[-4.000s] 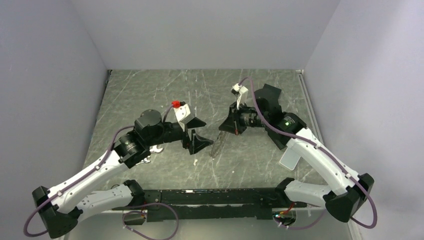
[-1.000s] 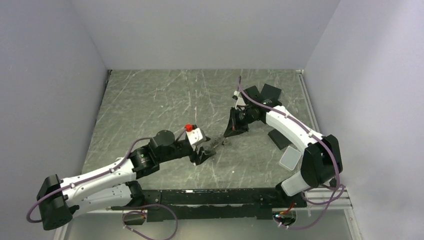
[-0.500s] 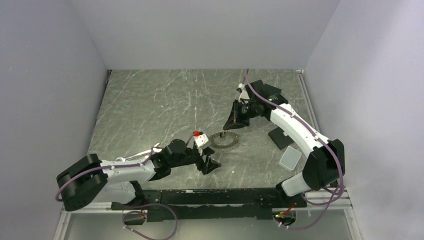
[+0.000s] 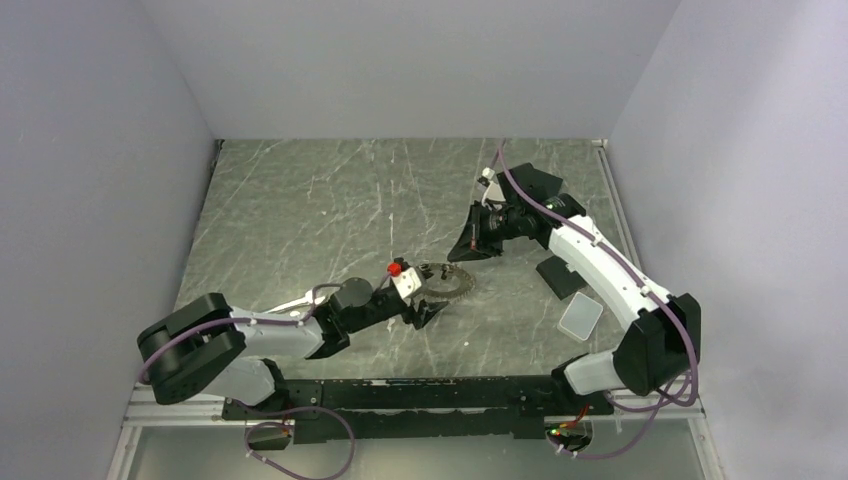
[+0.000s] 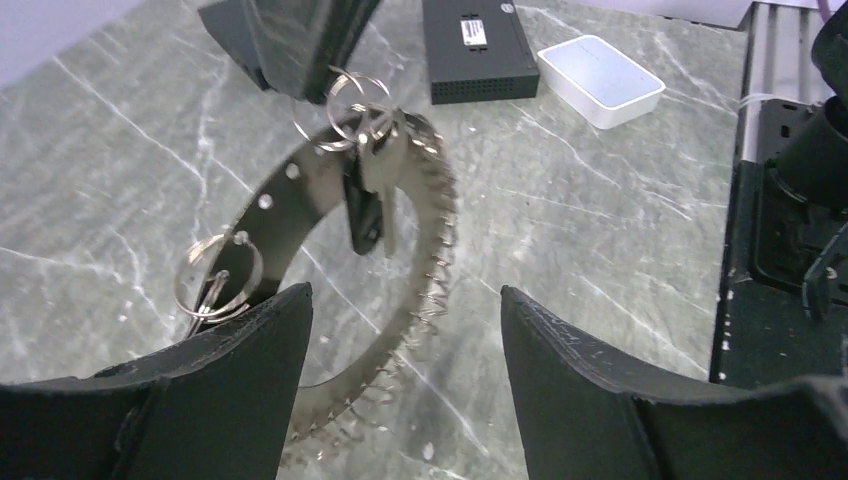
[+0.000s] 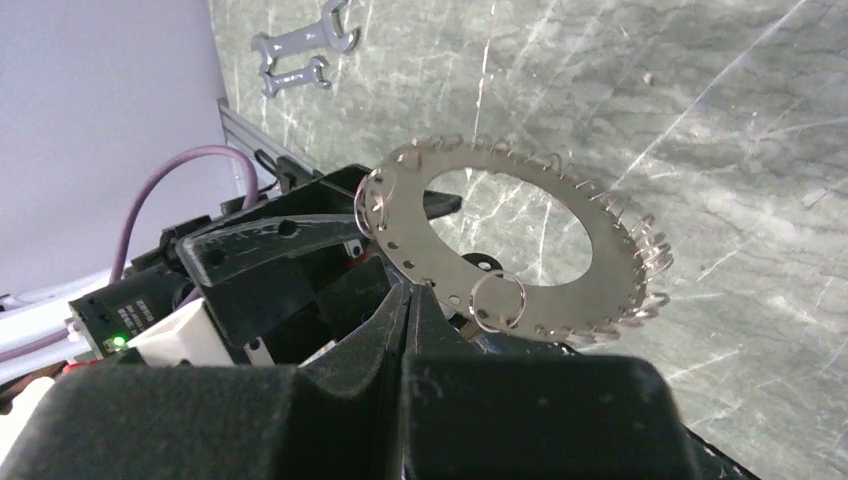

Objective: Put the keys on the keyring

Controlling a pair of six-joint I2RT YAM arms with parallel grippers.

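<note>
Keyring [image 4: 448, 281]: hanging from right gripper, centre; one key [image 5: 372, 190] hung. Left gripper [image 5: 405, 330]: fingers apart, straddling near rim; best closed squarely on bare band. Right gripper [image 6: 405, 300]: fingers together, just beyond.

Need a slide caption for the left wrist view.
Open left tool straddling the toothed keyring, which carries a key and small split rings.
</note>
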